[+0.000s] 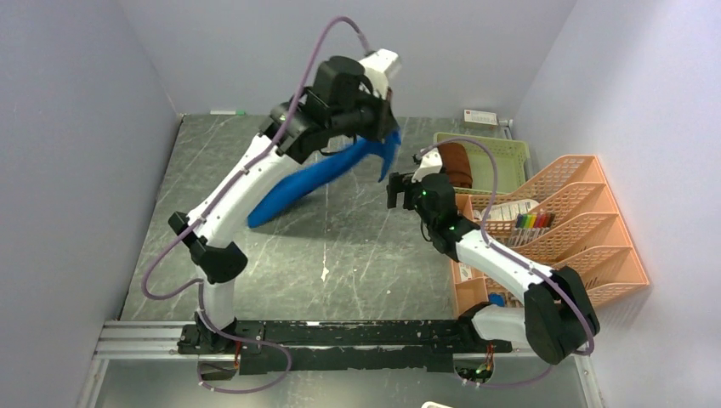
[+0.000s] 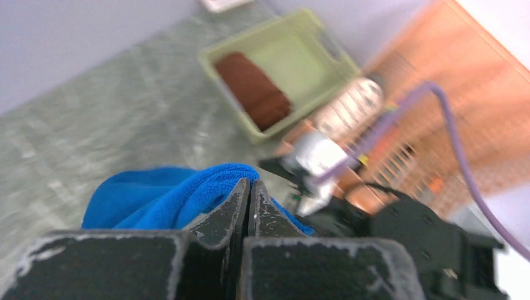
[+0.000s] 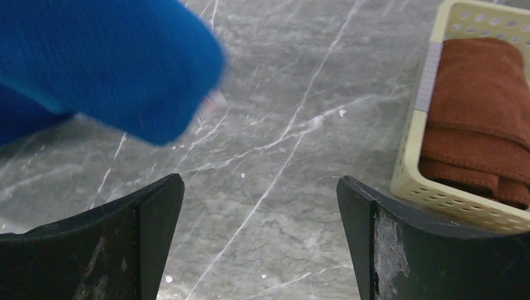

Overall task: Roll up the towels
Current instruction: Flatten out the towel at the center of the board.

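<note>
The rust-brown towel (image 1: 457, 163) is lying bundled inside the green basket (image 1: 513, 161), so half the job is looking done (rolled, apparently). The blue towel (image 1: 315, 180) is hanging unrolled, well left of the basket, its edge pinched in the clenched left gripper (image 2: 250, 187). The right gripper (image 3: 259, 187) is hovering just left of the basket, jaws spread, holding nothing.

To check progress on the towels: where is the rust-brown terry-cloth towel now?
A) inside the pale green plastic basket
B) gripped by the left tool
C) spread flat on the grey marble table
A: the rust-brown terry-cloth towel lies inside the pale green plastic basket; the left tool is shut on the royal blue terry-cloth towel instead.
</note>
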Robot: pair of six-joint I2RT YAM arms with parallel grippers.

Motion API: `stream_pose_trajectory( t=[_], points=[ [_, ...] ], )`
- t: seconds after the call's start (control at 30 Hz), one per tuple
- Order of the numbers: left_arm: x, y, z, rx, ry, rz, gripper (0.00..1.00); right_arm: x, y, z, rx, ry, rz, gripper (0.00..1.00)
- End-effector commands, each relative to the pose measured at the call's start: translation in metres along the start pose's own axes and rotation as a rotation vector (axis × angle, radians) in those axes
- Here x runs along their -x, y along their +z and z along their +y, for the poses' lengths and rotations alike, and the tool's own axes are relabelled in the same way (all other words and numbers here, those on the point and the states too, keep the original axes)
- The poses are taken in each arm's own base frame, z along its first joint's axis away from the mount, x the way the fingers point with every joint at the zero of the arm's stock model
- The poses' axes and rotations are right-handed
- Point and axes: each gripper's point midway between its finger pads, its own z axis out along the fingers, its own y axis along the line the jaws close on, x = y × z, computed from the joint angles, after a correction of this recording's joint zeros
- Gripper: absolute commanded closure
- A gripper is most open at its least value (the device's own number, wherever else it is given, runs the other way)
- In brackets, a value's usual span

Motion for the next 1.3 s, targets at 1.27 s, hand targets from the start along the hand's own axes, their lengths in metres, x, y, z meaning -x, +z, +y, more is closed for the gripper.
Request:
stream_pose_trajectory(
  t=[1.27],
  points=[
    [-0.077,-0.326,0.136,0.714,-0.206,-0.098,0.93,0.0,0.08,0.185,0.652,-0.174,0.032,0.07]
  ],
)
